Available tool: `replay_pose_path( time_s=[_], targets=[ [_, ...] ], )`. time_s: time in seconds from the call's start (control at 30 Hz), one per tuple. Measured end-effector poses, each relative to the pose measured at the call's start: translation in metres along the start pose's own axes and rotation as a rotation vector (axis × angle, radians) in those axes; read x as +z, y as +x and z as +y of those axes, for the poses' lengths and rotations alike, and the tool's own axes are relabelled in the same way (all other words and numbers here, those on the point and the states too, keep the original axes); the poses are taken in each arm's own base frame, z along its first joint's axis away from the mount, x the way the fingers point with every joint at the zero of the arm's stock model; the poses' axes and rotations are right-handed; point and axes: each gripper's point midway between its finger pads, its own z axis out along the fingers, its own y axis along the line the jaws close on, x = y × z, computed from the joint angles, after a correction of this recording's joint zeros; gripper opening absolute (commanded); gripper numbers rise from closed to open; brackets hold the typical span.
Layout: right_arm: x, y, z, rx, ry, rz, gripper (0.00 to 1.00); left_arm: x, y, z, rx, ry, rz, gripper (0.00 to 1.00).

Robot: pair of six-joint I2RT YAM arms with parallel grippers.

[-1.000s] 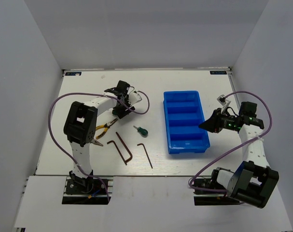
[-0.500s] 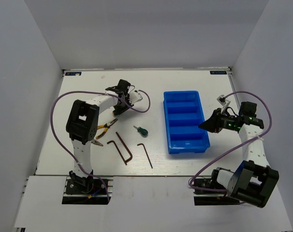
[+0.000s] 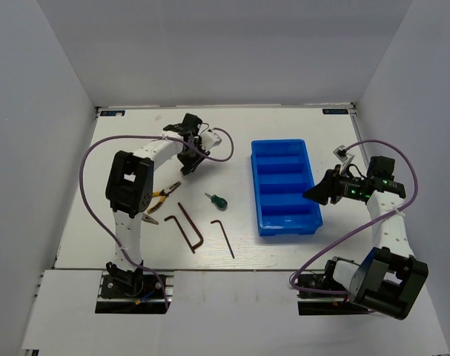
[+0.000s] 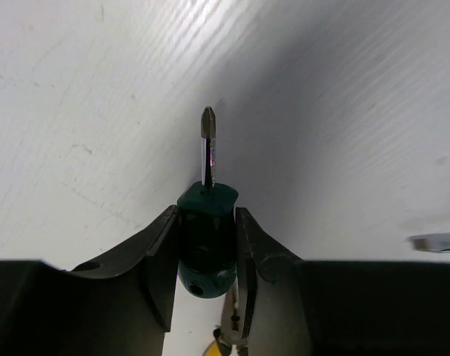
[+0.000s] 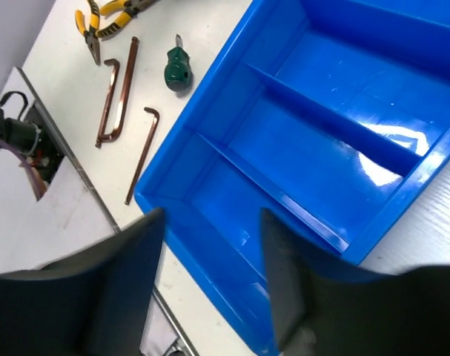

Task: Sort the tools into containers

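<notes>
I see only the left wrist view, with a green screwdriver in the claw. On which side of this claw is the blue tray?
Observer: In the top view, the blue tray lies to the right of the left claw with its held screwdriver, apart from it.
Operator: Is any tool inside it?
Observer: No, all four compartments look empty.
Operator: Which tools lie on the table?
Observer: A second green screwdriver, the pliers and three hex keys.
</notes>
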Motion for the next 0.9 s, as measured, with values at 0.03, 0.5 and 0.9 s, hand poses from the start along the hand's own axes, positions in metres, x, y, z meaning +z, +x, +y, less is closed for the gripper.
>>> replay_pose_path(
  time_s=[0.03,0.5,0.9],
  targets=[
    [0.000,0.000,0.000,-0.006,0.001,-0.001,0.23,-0.004,-0.006,-0.003,-0.017,0.006,-0.014,0.00],
    [-0.002,-0.002,-0.008,-0.026,0.051,0.002,0.03,-0.169,-0.182,-0.127,0.123,0.479,-0.899,0.00],
    [-0.005,-0.005,-0.014,-0.035,0.096,-0.009,0.10,-0.103,-0.239,-0.207,0.151,0.730,-0.926,0.00]
  ],
)
